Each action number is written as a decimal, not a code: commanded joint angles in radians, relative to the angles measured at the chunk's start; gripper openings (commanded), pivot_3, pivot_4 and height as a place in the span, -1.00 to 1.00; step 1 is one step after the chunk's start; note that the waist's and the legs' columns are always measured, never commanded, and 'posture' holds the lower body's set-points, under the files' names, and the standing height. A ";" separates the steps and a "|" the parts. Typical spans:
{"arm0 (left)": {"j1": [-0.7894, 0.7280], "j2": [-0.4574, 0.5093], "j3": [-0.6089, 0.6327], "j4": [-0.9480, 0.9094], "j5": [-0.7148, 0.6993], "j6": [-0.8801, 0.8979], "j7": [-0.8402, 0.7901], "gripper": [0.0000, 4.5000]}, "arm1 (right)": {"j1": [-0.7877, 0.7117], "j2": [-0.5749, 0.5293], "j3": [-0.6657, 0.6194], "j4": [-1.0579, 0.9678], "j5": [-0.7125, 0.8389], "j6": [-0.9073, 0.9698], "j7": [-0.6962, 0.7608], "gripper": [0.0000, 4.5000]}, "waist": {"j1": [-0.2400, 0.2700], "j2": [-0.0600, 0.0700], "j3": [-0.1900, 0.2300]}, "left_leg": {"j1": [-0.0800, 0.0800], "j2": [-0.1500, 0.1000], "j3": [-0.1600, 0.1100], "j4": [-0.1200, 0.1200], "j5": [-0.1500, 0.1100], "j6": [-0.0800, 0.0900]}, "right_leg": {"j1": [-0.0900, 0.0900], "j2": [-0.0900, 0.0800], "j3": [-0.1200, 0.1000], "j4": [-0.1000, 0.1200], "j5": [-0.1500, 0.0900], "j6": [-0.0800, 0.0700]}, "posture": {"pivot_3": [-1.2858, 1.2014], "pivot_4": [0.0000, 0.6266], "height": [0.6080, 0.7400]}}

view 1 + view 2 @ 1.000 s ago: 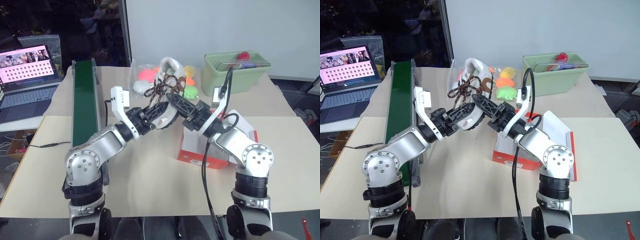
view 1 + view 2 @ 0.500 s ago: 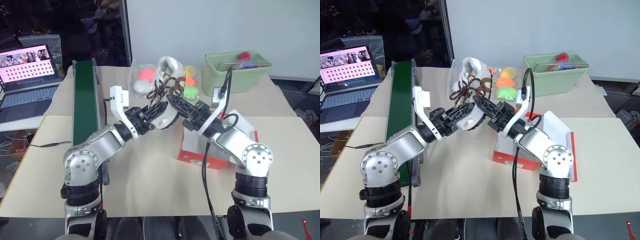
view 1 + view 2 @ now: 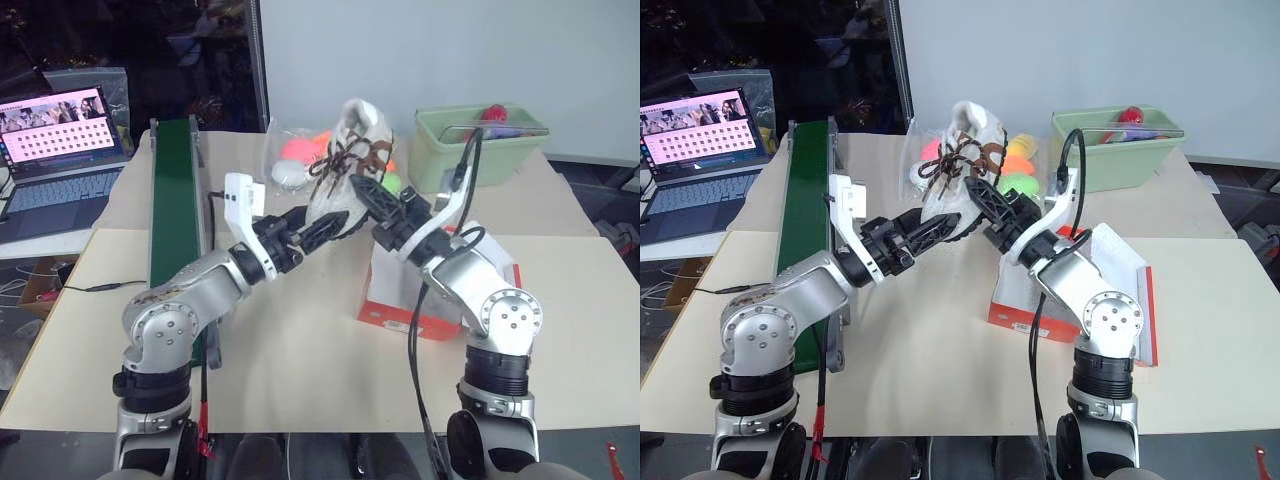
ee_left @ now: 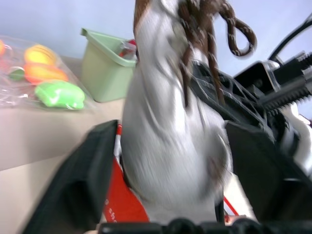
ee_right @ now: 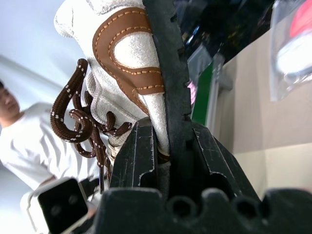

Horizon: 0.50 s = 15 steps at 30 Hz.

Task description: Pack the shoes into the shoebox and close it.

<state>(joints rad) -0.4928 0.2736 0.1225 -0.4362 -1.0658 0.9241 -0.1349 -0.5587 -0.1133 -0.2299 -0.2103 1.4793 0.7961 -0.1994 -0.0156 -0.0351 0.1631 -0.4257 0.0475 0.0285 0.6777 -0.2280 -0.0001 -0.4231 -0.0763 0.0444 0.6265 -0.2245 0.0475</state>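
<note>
1. On the counter (image 3: pixel 300 370) a dark green conveyor strip (image 3: pixel 172 200) runs along the robot's left. A laptop (image 3: pixel 55 150) sits beyond it on that side.
2. Toward the far edge lie bagged neon soft toys (image 3: pixel 300 150), and a pale green bin (image 3: pixel 478 145) stands at the far right.
3. The orange-red shoebox (image 3: pixel 395 300) rests on the counter under the right arm, which hides much of it from the head views.
4. Both arms reach forward and inward, meeting above the counter's middle with their pincers tilted slightly upward.
5. The right pincer (image 3: pixel 368 196) is pressed onto the cream shoe (image 3: pixel 345 165); in the right wrist view its fingers (image 5: pixel 141 156) clamp the shoe's side.
6. The left pincer (image 3: pixel 322 226) stands spread, its fingers (image 4: pixel 83 180) on either side of the shoe's lower part; contact cannot be made out.
7. The shoe is held in the air just left of the shoebox, above the counter.
8. Its long axis stands near upright, leaning slightly. The dark brown laces (image 3: pixel 345 155) dangle loose toward the robot's left.
9. A person in a white shirt (image 5: pixel 24 146) shows in the right wrist view.
</note>
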 commanded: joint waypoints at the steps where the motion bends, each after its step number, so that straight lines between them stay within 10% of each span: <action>1: -0.006 -0.004 0.005 -0.042 -0.026 -0.020 -0.010 0.66 | -0.012 -0.007 -0.011 -0.054 -0.028 -0.048 -0.008 -0.81 | -0.002 0.000 0.000 | 0.000 0.000 0.000 0.000 0.000 0.000 | 0.000 0.000 0.000 0.000 0.000 0.000 | 0.03 -0.52 0.83; 8: 0.054 0.100 -0.024 -0.071 0.101 -0.048 -0.070 0.66 | -0.036 -0.197 -0.011 0.025 -0.258 0.004 -0.057 -0.81 | 0.002 0.001 0.000 | 0.000 0.000 0.001 0.000 0.000 0.000 | 0.000 -0.001 0.000 0.000 0.000 0.000 | 0.03 -0.52 0.83; 15: 0.188 0.326 -0.179 -0.128 0.365 -0.212 -0.327 0.66 | -0.088 -0.410 -0.123 0.118 -0.127 0.223 -0.226 -0.81 | -0.003 0.003 0.002 | 0.000 0.000 0.002 -0.002 0.000 0.000 | -0.001 0.000 0.001 -0.001 -0.001 -0.001 | 0.03 -0.52 0.83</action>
<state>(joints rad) -0.3313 0.5197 0.0081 -0.4904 -0.8191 0.8141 -0.3424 -0.6051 -0.4465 -0.2773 -0.1078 1.2671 0.9217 -0.3320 -0.0189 -0.0318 0.1652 -0.4257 0.0476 0.0301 0.6750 -0.2280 -0.0001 -0.4244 -0.0762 0.0453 0.6258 -0.2256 0.0462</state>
